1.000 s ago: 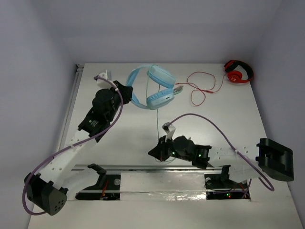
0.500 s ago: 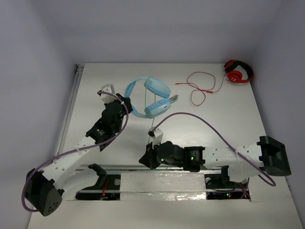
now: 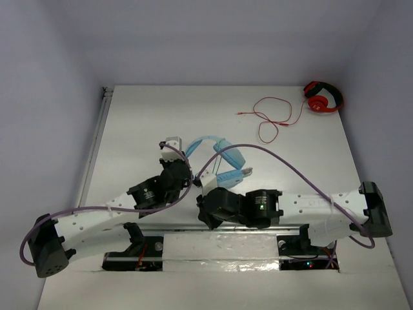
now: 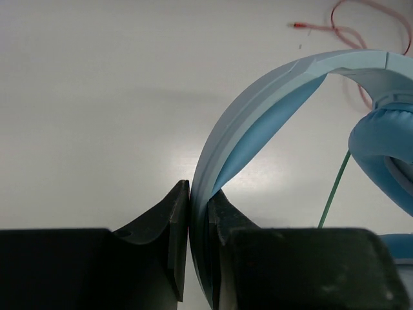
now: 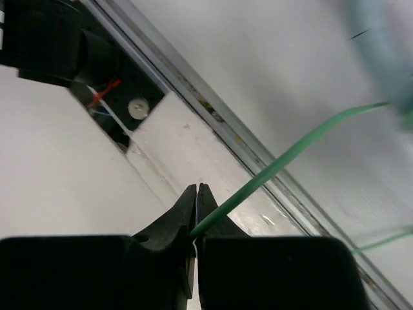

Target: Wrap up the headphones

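Note:
The light blue headphones point(image 3: 222, 157) are held up over the middle of the table, partly hidden by both arms. My left gripper point(image 3: 182, 169) is shut on their wide band point(image 4: 258, 123), which rises between the jaws in the left wrist view point(image 4: 198, 206). A padded cup point(image 4: 387, 148) shows at the right there, with the thin green cable point(image 4: 332, 194) beside it. My right gripper point(image 3: 208, 216) is shut on that green cable point(image 5: 284, 161), which runs up and to the right from the closed jaws point(image 5: 196, 200).
The smaller red headphones point(image 3: 322, 97) lie at the back right corner with their red cable point(image 3: 274, 116) looped to the left. The metal rail and arm bases point(image 3: 219, 242) run along the near edge, right under my right gripper.
My left gripper has pulled the blue headphones from the back middle toward the near edge. My right gripper has moved up with the cable in it.

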Motion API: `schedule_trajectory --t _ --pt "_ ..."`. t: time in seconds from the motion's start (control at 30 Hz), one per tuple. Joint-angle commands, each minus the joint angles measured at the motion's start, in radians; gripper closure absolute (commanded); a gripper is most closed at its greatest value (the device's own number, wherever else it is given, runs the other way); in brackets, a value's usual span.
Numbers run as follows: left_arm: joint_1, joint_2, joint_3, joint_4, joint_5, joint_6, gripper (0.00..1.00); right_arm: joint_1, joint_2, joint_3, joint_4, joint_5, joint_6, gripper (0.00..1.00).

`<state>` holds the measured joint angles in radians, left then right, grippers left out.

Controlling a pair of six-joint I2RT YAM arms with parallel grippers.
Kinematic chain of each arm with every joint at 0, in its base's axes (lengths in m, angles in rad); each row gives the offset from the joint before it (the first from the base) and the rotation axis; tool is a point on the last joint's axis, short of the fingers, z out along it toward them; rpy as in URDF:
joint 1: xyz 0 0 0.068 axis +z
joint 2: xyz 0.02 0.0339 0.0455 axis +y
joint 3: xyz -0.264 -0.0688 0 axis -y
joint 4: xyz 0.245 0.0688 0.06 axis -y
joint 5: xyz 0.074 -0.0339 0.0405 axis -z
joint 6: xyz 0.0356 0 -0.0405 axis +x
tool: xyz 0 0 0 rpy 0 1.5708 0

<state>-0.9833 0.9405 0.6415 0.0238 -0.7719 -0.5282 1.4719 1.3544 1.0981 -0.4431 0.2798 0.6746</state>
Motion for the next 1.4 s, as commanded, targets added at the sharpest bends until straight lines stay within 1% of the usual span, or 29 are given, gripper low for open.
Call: schedule_trajectory --t 0.0,0.03,0.07,0.13,0.23,0.3,0.33,0.37,0.47,0.5,0.53,0.67,0.7,0.77,0.83,1.0,1.03,1.1,1.13,1.3,1.37 --pt "-0.061 -0.029 0.046 -0.092 -0.034 -0.026 1.0 0.011 -0.021 0.11 -0.261 0.093 -0.093 1.0" --pt "-0.078 -0.019 0.075 -0.182 -0.024 -0.033 1.0 0.011 -0.023 0.127 -0.297 0.105 -0.101 1.0" --pt "-0.107 0.004 0.089 -0.227 -0.014 -0.048 1.0 0.011 -0.034 0.152 -0.345 0.116 -0.11 1.0" --pt "-0.13 0.023 0.121 -0.332 0.017 -0.065 1.0 0.001 -0.049 0.169 -0.379 0.114 -0.139 1.0" --pt "-0.13 0.035 0.144 -0.398 0.098 -0.047 1.0 -0.019 -0.063 0.2 -0.45 0.15 -0.156 1.0" --pt "-0.13 0.027 0.155 -0.404 0.15 -0.018 1.0 -0.034 -0.072 0.213 -0.493 0.185 -0.17 1.0" --pt "-0.13 0.027 0.17 -0.41 0.204 0.012 1.0 -0.035 -0.075 0.218 -0.506 0.2 -0.173 1.0" --pt "-0.13 0.032 0.181 -0.413 0.235 0.036 1.0 -0.059 -0.078 0.221 -0.528 0.228 -0.178 1.0" --pt "-0.13 0.053 0.224 -0.443 0.322 0.114 1.0 -0.079 -0.084 0.253 -0.575 0.271 -0.196 1.0" --pt "-0.13 0.057 0.231 -0.441 0.348 0.134 1.0 -0.079 -0.084 0.262 -0.586 0.285 -0.208 1.0" --pt "-0.13 0.058 0.236 -0.429 0.403 0.154 1.0 -0.088 -0.09 0.278 -0.595 0.303 -0.213 1.0" --pt "-0.13 0.038 0.236 -0.407 0.493 0.243 1.0 -0.116 -0.106 0.298 -0.646 0.403 -0.216 1.0" --pt "-0.13 0.029 0.236 -0.395 0.532 0.255 1.0 -0.125 -0.116 0.302 -0.648 0.416 -0.224 1.0" --pt "-0.13 0.027 0.244 -0.395 0.551 0.272 1.0 -0.125 -0.121 0.313 -0.651 0.433 -0.219 1.0" --pt "-0.121 0.032 0.248 -0.395 0.551 0.295 1.0 -0.125 -0.124 0.325 -0.648 0.441 -0.221 0.96" --pt "-0.092 0.081 0.271 -0.426 0.507 0.318 1.0 -0.134 -0.126 0.365 -0.634 0.547 -0.198 0.91" --pt "-0.08 0.08 0.273 -0.426 0.514 0.329 1.0 -0.134 -0.139 0.364 -0.617 0.567 -0.196 0.87" --pt "-0.068 0.073 0.271 -0.424 0.519 0.333 1.0 -0.159 -0.155 0.359 -0.57 0.602 -0.193 0.84" --pt "-0.054 0.072 0.273 -0.426 0.523 0.338 1.0 -0.159 -0.178 0.35 -0.55 0.614 -0.194 0.8" --pt "-0.034 0.06 0.282 -0.435 0.537 0.347 1.0 -0.241 -0.251 0.283 -0.378 0.628 -0.223 0.74" --pt "-0.034 0.038 0.287 -0.427 0.588 0.355 1.0 -0.274 -0.273 0.237 -0.33 0.663 -0.227 0.71"
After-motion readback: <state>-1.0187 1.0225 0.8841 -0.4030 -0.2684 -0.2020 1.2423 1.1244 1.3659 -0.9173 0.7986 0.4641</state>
